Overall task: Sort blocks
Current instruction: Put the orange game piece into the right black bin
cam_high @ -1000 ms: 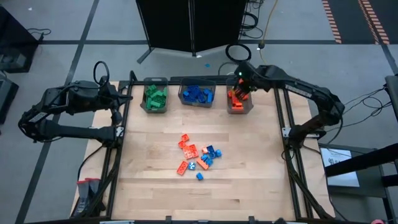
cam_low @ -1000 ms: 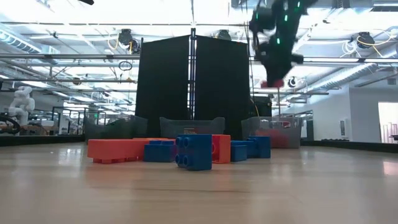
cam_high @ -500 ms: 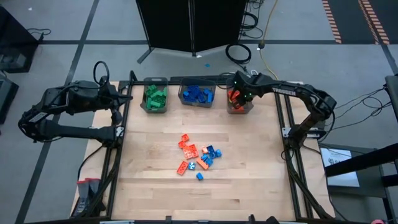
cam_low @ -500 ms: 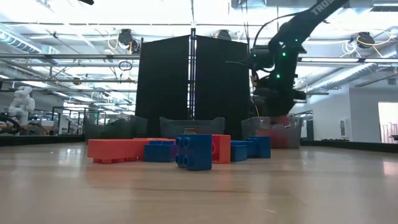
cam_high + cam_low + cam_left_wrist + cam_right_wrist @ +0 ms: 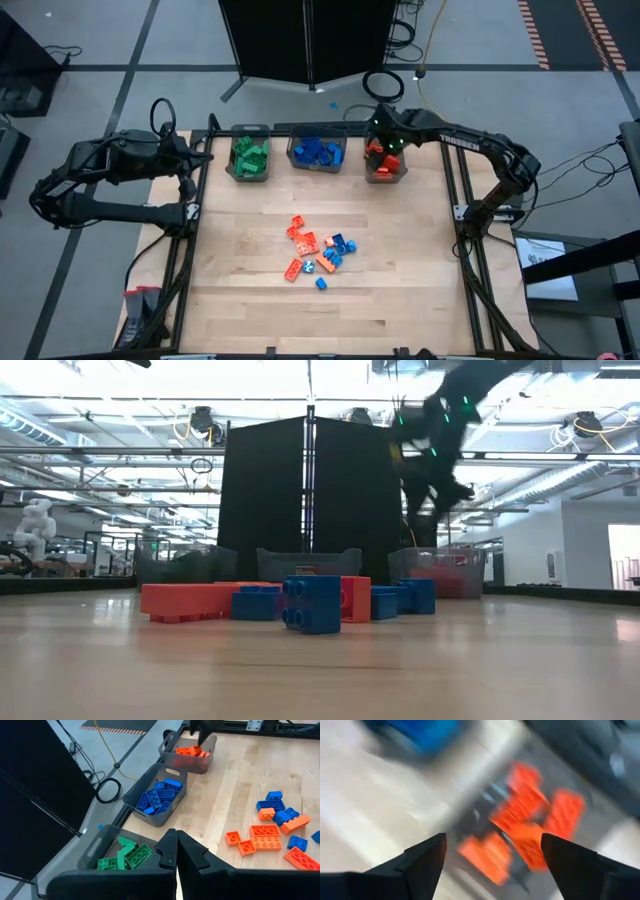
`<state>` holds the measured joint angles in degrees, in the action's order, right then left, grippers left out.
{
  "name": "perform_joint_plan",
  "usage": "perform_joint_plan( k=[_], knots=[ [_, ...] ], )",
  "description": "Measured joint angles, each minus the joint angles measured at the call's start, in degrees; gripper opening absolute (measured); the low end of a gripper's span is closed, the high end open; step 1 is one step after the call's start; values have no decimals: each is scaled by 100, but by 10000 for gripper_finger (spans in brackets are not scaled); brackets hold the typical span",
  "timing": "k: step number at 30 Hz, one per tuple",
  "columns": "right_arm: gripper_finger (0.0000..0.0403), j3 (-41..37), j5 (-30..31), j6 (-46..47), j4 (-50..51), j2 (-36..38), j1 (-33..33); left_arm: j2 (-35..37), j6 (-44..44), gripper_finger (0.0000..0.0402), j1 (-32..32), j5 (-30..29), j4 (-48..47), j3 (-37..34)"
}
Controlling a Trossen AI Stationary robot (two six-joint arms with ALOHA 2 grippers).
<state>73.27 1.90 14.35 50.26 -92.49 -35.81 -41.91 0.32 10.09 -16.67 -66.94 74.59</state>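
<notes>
My right gripper (image 5: pixel 492 852) hangs wide apart over the grey see-through plastic bin (image 5: pixel 385 172) of bumpy orange-red blocks (image 5: pixel 530 820). More small studded plastic bricks (image 5: pixel 318 250) lie mid-table.

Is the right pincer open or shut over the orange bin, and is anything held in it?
Open and empty: the right pincer shows its fingers spread wide, nothing between them, with orange-red blocks lying in the bin beneath.

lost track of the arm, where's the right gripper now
In the high view the right gripper hangs open over the bin of orange bricks, at the table's far right, beside the bin of blue bricks.
</notes>
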Motion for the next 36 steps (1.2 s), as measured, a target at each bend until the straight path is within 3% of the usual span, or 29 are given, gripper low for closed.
perform_joint_plan(
  k=[6, 12, 19, 25, 29, 36],
  knots=[
    [302, 1195, -341, -245, -678, 22, 937, 0, 2, 0, 2, -2, -2, 0],
    [297, 1271, -33, -1113, -2247, -273, 2079, -1, 7, 0, 1, -4, -1, 2],
    [297, 1285, -75, -2096, -3258, -1345, 2612, 0, 3, 0, 2, -7, -2, 0],
    [297, 1986, -188, -2885, -3094, -2395, 2760, 0, 2, 0, 2, -9, -2, 0],
    [297, 2679, -307, -3222, -2472, -3018, 2812, 0, -12, 0, 2, -9, -8, 0],
    [298, 3164, -796, -4060, -1625, -3398, 2902, -2, -153, 0, 2, -11, -305, 0]
  ],
)
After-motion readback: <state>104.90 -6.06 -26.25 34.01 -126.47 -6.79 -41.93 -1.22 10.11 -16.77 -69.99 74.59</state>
